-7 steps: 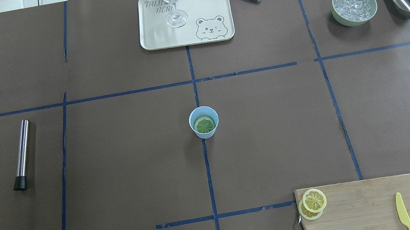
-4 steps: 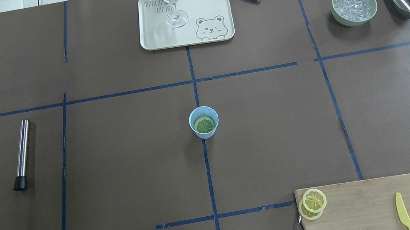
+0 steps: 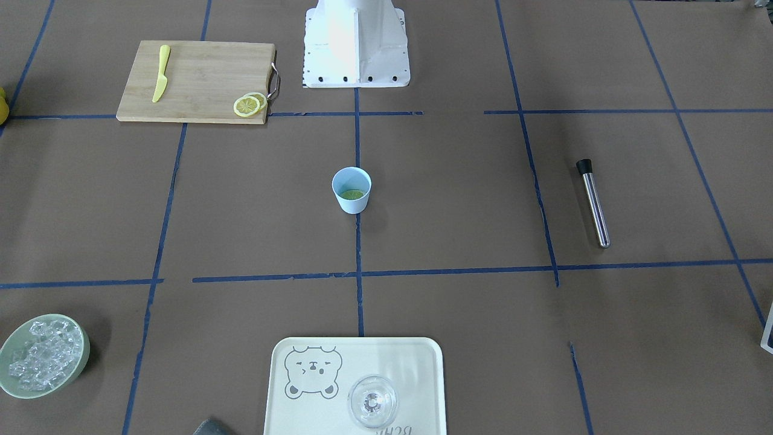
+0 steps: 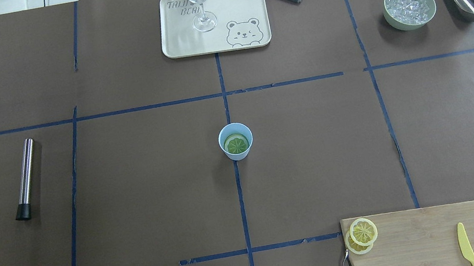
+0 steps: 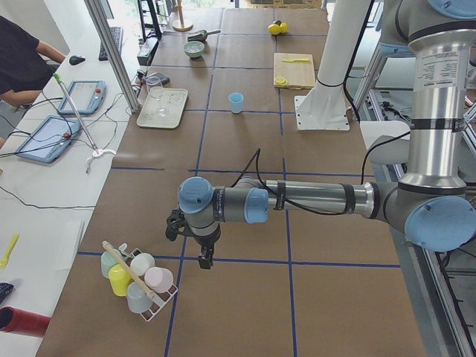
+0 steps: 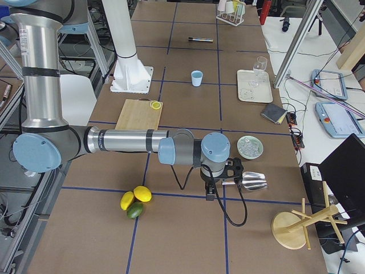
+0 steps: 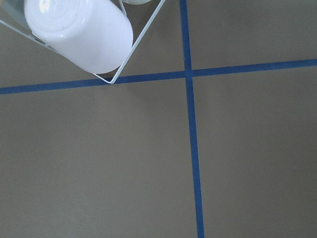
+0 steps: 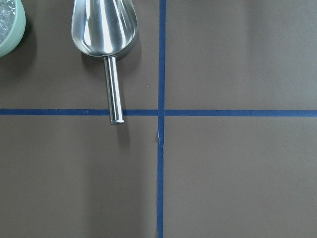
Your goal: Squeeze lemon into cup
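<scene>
The left arm [image 5: 312, 199] reaches level out over the table [image 5: 335, 312] near its left end. Its wrist is bent, so the left gripper [image 5: 203, 260] points straight down above the surface. At the table's right end the right arm [image 6: 122, 140] holds the same pose, with the right gripper [image 6: 210, 195] also pointing down. These side views seem too distant to show whether either pair of jaws is parted.

Nothing on the table [image 4: 135, 219] has moved in the overhead view since a second ago
</scene>
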